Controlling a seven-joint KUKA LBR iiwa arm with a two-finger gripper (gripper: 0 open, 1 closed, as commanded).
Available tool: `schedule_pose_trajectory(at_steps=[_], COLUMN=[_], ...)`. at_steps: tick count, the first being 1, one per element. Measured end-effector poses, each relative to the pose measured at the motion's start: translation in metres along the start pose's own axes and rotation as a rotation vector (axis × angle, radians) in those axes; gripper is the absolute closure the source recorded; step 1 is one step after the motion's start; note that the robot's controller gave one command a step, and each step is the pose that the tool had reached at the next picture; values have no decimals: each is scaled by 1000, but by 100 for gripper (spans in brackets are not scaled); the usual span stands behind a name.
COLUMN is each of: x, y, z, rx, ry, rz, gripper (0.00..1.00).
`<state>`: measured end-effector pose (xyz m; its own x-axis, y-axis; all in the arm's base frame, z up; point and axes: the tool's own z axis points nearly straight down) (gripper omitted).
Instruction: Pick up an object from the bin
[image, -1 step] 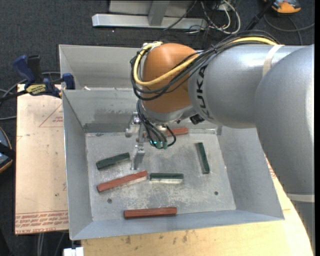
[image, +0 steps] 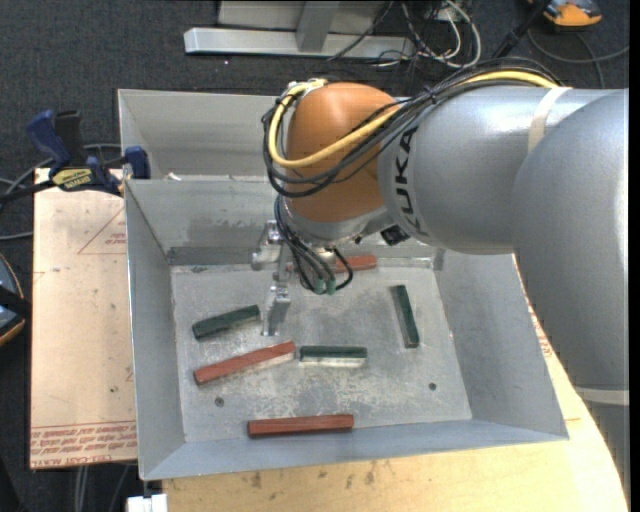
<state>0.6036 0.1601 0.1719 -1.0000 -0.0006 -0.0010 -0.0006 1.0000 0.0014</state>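
My gripper (image: 275, 318) hangs low over the middle of the bin floor, under the orange wrist cover. Its tip is just right of a dark green bar (image: 225, 321) that lies slightly tilted on the left. Directly in front of the tip lies a red-brown bar (image: 245, 363), slanting, its right end nearest the gripper. A dark green bar with a pale underside (image: 333, 354) lies flat just right of that end. Nothing shows in the gripper's grasp.
Another green bar (image: 404, 315) lies lengthwise on the right side of the floor. A red bar (image: 300, 426) rests along the front wall. A short red piece (image: 360, 263) peeks out by the back wall, partly under the arm, which covers the bin's upper right.
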Motion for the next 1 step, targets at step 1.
schedule_pose_trajectory(at_steps=[1], x=[-4], y=[18], z=[44], rx=[0], ry=[-4], rz=[-116], gripper=[0])
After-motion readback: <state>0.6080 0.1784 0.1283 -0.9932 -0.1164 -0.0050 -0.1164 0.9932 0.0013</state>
